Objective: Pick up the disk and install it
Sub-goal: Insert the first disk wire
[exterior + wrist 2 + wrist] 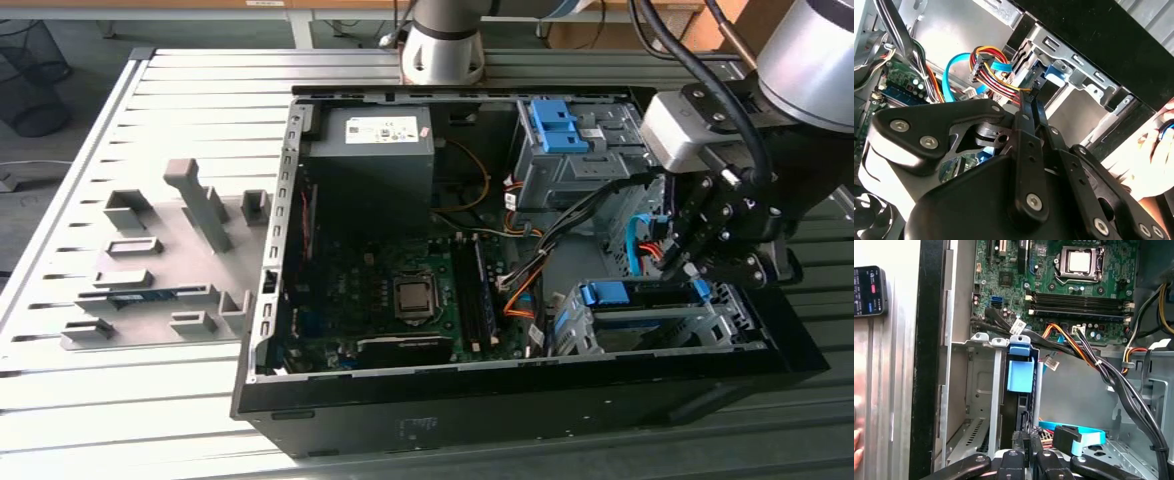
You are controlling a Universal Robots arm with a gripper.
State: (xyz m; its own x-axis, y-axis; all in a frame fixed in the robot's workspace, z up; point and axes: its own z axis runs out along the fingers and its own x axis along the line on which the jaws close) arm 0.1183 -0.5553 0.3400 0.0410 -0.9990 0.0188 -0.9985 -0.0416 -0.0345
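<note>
Gripper [707, 265]: fingers pressed together at the disk [1019, 377], which stands edge-on in its cage [981, 390]. Risk: loose cables [1089, 357] nearby could snag; a tilted disk could jam.

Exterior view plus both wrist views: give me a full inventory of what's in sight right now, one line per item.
disk: one, blue carrier on a dark body, standing in a slot of the front drive cage
front drive cage: one, grey, at the exterior view's right in the case
computer case: one, black, open, on the table
table: one, grey, slatted
power-supply box: one, grey with white sticker, inside the case
motherboard: one, green, on the case floor
rear drive cage: one, grey with blue clip on top
cables: several, orange, black and blue, between the cages
fixture tray: one, grey, at the exterior view's left of the case
person's hand: one, outside the case
gripper: one, black, fingers shut, at the disk's slot
</note>
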